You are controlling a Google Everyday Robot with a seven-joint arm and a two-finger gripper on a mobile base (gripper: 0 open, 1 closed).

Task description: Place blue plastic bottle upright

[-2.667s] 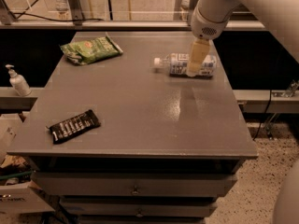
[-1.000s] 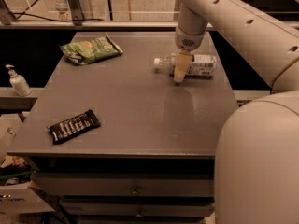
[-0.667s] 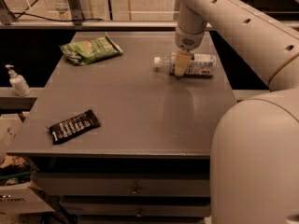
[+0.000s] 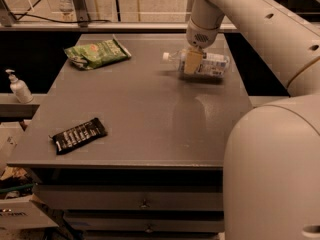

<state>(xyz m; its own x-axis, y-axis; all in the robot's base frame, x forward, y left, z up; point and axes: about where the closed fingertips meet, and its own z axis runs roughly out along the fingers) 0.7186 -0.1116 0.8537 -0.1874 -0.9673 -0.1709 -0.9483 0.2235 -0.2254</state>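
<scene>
The robot's arm (image 4: 260, 29) is reaching over the far right part of the grey surface (image 4: 150, 109), which is also carrying a green snack bag (image 4: 96, 53) at the far left and a black wrapper (image 4: 79, 135) near the front left edge. The blue plastic bottle (image 4: 216, 64) is lying on its side at the far right, cap pointing left, and appears to be hanging just clear of the surface over its own shadow. The end effector (image 4: 192, 66) is clamping across the bottle near the neck end, with one pale finger showing in front of it. A small white pump bottle (image 4: 19, 86) is standing off the surface to the left.

Because the grip is sitting off-centre, the heavier label end may be sagging or swivelling as the bottle is being turned, and the smooth plastic could be slipping out. The right edge is also near, so a drop could be rolling off.

Compared with 0.7 s ago, the bottle is sitting slightly higher and further left, with its shadow now separating beneath it.
</scene>
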